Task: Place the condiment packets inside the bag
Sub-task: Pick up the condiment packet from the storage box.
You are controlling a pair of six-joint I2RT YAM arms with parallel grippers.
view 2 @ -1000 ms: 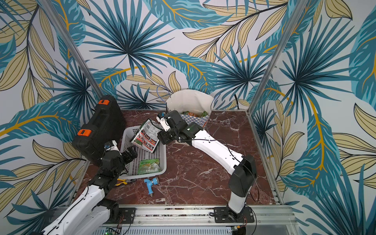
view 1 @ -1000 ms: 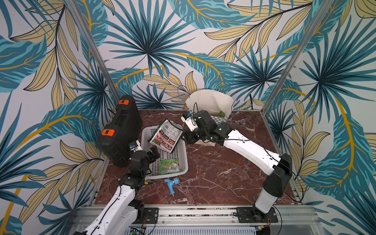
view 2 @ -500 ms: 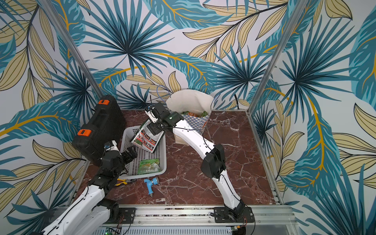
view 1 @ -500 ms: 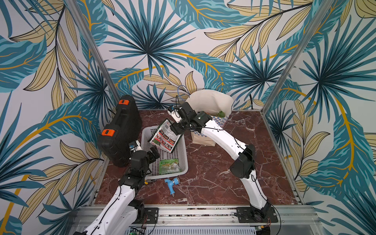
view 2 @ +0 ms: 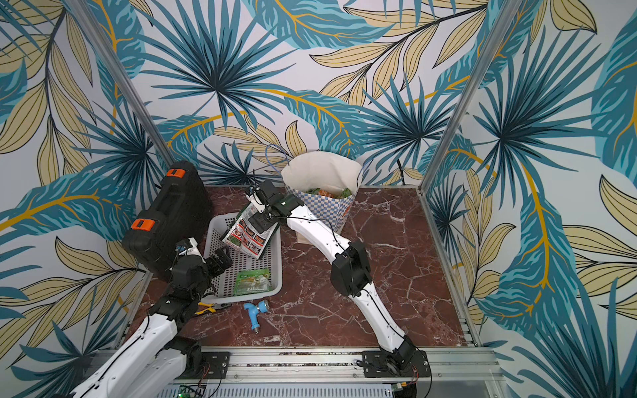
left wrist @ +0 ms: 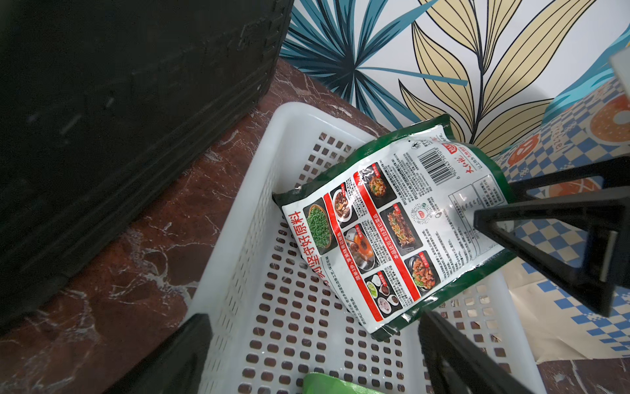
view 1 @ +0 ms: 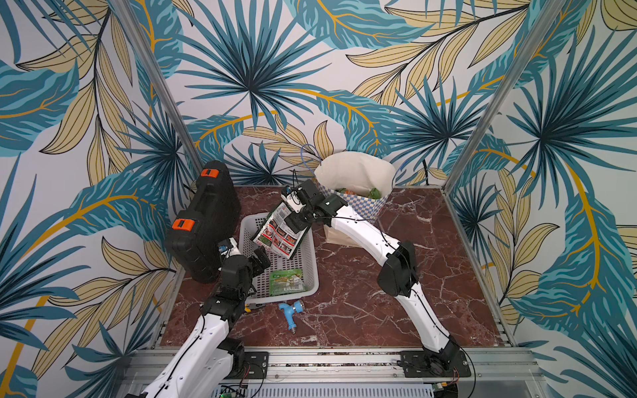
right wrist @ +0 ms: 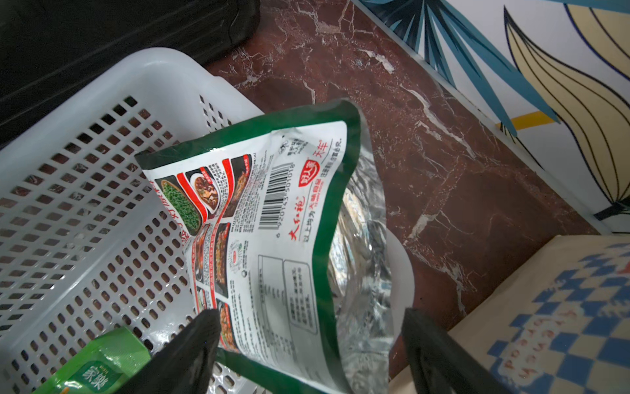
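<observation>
Right gripper (right wrist: 308,315) gapes wide astride the crinkly foil packet (right wrist: 272,221), which leans at the perforated plastic basket's (right wrist: 163,56) one o'clock; left gripper (view 1: 261,259) is spread and empty.

A: What does the bag (view 1: 358,206) hide?
B: Most of the condiment packets (view 1: 374,193) inside; only green and orange tips show above its near wall in both top views.
A: And the small green packet (right wrist: 92,368)?
B: Cut off by the edge in the right wrist view. Whether the jaws of the right gripper (right wrist: 308,315) touch the large packet (right wrist: 272,238) cannot be told. A yellow-handled tool (view 2: 206,306) lies mostly under the left arm (view 2: 162,327).
</observation>
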